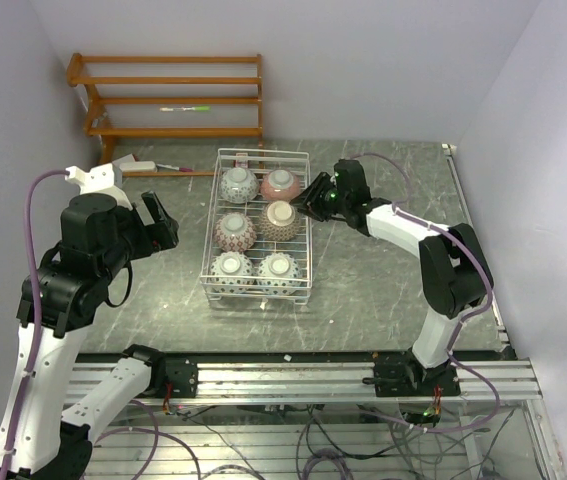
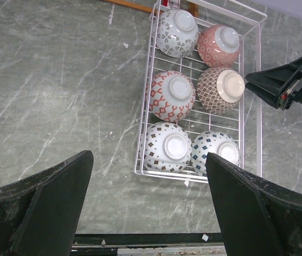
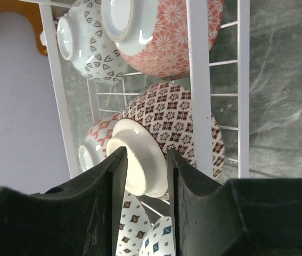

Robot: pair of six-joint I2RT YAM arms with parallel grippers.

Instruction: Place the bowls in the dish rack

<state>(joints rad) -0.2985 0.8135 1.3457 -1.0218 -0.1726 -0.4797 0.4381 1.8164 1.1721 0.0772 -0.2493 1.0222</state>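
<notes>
Bowls [image 2: 172,96] sit foot-up in the dish rack [image 3: 198,80], mid-frame, presumably to drain; right gripper [image 3: 147,154], parted and empty, hovers at the brown-patterned bowl [image 2: 213,95]; left gripper [image 2: 148,157] hangs wide open.

glossy ceramic bowls [image 2: 180,88], white wire dish rack [image 2: 260,138]

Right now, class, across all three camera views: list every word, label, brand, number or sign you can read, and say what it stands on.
No readable text in any view.
Round patterned ceramic bowls in the white wire dish rack: ornament only, no letters or numbers.
Thin pen-like stick on the orange wooden slatted shelf: too small to read any marking.
</notes>
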